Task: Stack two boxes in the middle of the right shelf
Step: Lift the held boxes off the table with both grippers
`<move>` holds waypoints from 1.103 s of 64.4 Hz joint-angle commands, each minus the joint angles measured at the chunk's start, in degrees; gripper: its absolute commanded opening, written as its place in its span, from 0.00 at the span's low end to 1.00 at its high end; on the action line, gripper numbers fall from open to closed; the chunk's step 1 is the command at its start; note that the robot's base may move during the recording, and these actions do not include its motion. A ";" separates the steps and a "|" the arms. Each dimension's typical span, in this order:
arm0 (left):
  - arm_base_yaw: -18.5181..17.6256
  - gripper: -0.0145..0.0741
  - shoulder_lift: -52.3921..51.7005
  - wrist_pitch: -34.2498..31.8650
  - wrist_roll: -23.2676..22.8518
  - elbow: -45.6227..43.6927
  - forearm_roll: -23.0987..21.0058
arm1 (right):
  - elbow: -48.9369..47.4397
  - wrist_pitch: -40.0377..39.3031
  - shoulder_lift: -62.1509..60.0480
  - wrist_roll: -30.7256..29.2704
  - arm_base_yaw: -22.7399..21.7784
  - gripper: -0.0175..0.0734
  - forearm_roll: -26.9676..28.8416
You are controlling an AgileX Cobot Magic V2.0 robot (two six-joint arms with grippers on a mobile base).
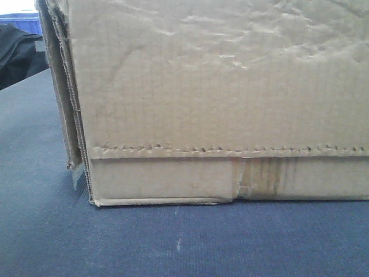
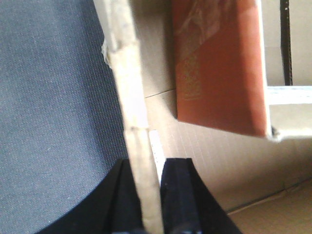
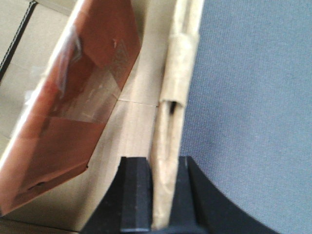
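A plain brown cardboard box (image 1: 219, 86) fills the front view, standing on a dark blue-grey table (image 1: 173, 242). A perforated line (image 1: 230, 151) and a clear tape strip (image 1: 259, 176) run across its lower part. My left gripper (image 2: 148, 168) is shut on the box's left wall (image 2: 127, 87), one black finger on each side. My right gripper (image 3: 163, 163) is shut on the opposite wall (image 3: 178, 63) in the same way. Inside the open box lies a red-orange printed box (image 2: 219, 63), tilted (image 3: 83, 97). The shelf is out of view.
The table's dark fabric-like top (image 2: 53, 107) lies outside both gripped walls (image 3: 253, 97). At the far left of the front view are a blue bin (image 1: 20, 20) and a black object (image 1: 17, 52).
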 commanded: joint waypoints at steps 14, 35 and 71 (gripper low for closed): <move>0.40 0.04 -5.32 0.34 -3.50 -3.36 8.17 | -3.48 -1.87 -3.24 -0.63 -0.25 0.02 2.38; 4.62 0.04 -7.85 2.12 -3.50 -15.57 9.52 | -17.20 0.13 -3.23 -0.63 2.33 0.02 4.08; 6.50 0.04 -8.63 2.12 -0.30 -31.21 2.61 | -36.64 0.66 -3.50 -0.63 4.41 0.02 4.72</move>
